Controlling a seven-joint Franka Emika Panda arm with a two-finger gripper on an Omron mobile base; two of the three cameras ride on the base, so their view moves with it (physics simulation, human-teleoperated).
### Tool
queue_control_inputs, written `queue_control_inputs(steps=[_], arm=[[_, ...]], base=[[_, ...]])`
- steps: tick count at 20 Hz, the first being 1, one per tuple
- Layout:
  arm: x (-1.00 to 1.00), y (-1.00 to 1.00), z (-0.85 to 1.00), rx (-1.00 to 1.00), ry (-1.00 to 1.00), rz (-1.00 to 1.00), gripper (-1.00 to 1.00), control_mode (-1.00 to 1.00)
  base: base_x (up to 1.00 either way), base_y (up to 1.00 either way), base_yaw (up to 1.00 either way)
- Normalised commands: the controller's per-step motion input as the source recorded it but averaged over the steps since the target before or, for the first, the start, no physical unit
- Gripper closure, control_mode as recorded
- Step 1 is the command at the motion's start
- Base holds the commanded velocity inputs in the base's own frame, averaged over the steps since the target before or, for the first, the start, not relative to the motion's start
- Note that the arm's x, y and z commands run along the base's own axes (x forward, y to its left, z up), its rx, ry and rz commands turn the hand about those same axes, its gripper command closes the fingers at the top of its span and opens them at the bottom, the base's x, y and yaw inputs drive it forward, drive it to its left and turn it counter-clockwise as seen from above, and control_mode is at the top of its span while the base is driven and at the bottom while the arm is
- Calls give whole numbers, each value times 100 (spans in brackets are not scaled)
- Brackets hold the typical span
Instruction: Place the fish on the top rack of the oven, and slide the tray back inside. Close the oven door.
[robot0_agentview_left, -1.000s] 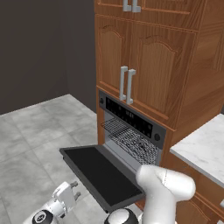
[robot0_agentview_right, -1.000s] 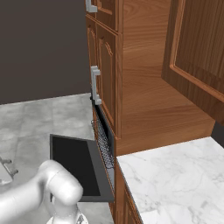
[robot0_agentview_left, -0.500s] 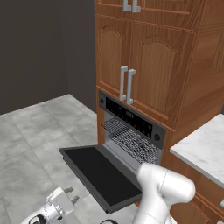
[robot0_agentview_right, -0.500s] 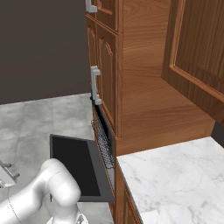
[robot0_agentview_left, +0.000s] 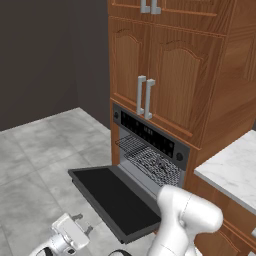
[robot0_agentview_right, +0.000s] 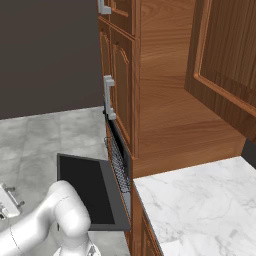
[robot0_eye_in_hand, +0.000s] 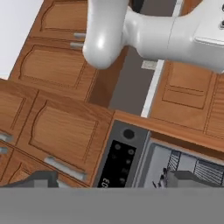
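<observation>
Your gripper (robot0_eye_in_hand: 107, 181) hangs low left of the oven (robot0_agentview_left: 150, 150), jaws spread wide and holding nothing, while the oven door (robot0_agentview_left: 112, 200) lies flat open below the top rack (robot0_agentview_left: 147, 159).

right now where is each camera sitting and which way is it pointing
Left base view: behind the arm's left, looking forward and down at the oven, its open oven door and top rack; white arm at lower right, gripper low.
Right base view: behind the arm's right, seeing the oven side-on; arm at lower left.
Hand view: on the hand, facing the oven's control strip; open fingertips at the bottom.
Both base views share the door and rack.
</observation>
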Motion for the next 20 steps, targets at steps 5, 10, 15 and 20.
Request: queue_control_inputs(steps=[5,10,15,20], arm=[[25,-2,-18,-15,19,-20,-100,-100],[31,-8,-16,-12,17,-22,-100,-100],[28,-11,-17,-11,18,-21,-100,-100],[28,-16,-28,-11,15,-18,-100,-100]], base=[[0,0,0],[0,0,0],[0,0,0],[0,0,0]])
